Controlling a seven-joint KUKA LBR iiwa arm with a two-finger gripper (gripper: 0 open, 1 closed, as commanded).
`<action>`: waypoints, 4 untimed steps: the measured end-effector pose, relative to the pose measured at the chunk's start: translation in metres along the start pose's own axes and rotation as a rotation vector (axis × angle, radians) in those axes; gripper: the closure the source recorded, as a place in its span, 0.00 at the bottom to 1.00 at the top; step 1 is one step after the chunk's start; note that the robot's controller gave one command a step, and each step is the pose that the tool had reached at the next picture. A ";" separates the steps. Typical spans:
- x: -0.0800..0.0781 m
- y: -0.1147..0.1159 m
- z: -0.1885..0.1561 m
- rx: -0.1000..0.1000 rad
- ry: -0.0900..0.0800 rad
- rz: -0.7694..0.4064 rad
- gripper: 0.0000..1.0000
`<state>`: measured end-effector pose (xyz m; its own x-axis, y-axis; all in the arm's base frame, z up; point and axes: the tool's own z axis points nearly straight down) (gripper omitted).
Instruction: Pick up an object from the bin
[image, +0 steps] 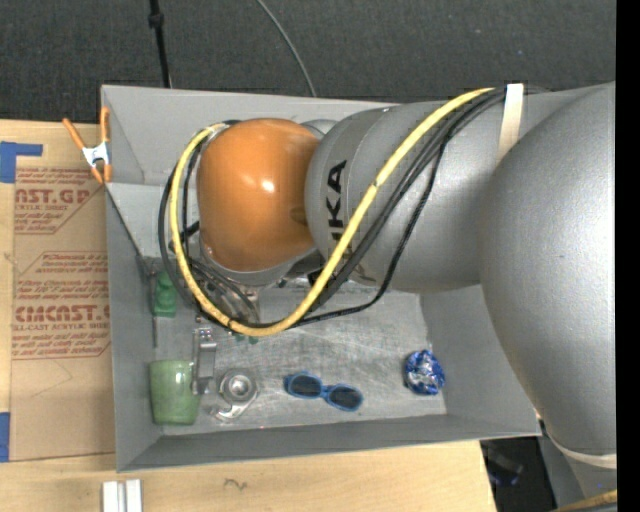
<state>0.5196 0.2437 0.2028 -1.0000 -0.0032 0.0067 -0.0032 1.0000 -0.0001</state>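
The gripper (207, 345) reaches down at the bin's left side, mostly hidden under the arm's orange cover. Just below it lies a shiny silver round thing (237, 389) near the front wall. A pale green, cup-like thing (172, 391) sits to the left of that, in the front left corner. A small darker green piece (163, 297) stands by the left wall, to the left of the gripper. Nothing shows as held.
A pair of blue toy sunglasses (323, 391) lies along the front wall, in the middle. A blue and white crumpled ball (424, 372) rests farther right. The big grey arm with its yellow and black cables covers the back and right of the bin.
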 end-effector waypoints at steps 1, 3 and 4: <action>0.007 0.004 0.134 -0.001 -0.009 -0.285 0.00; 0.035 0.003 0.104 0.002 -0.007 -0.805 0.00; 0.026 0.002 0.133 0.004 -0.009 -0.956 0.00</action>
<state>0.4923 0.2461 0.0704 -0.5742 -0.8187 -0.0022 -0.8187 0.5742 -0.0016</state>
